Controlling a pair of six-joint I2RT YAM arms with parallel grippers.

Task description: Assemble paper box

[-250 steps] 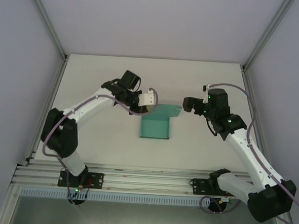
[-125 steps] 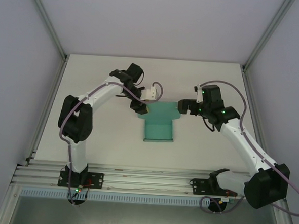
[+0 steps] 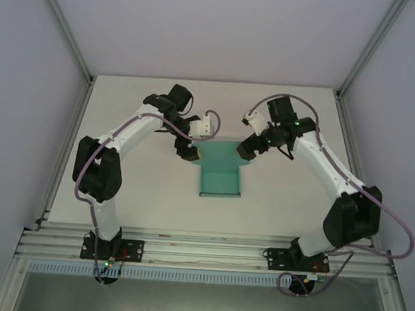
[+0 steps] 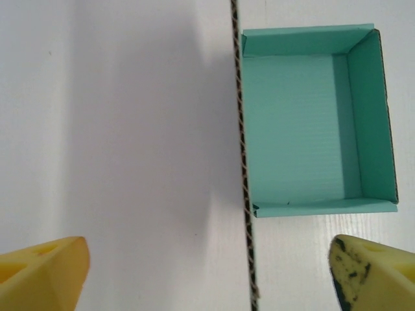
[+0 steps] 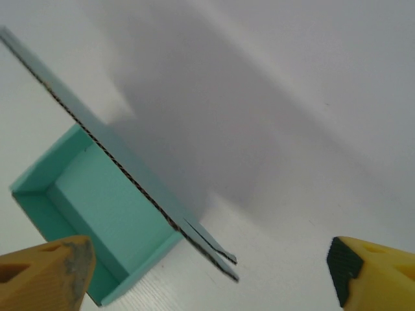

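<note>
Surface (image 3: 142,194): white, matte. One item lies on it: paper box (image 3: 220,181), teal-green card, roughly central. Low walls folded up around a rectangular floor, top open. A wider panel stands up along its far side, corrugated edge showing, shadow falling on the surface beside it.

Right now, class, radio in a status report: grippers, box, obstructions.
Left gripper open, right gripper open. Paper box: walls folded up, lid flap upright, unheld. Nothing in the way.

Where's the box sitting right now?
Top view: the box lies mid-table, directly between the left gripper and the right gripper, both open.
</note>
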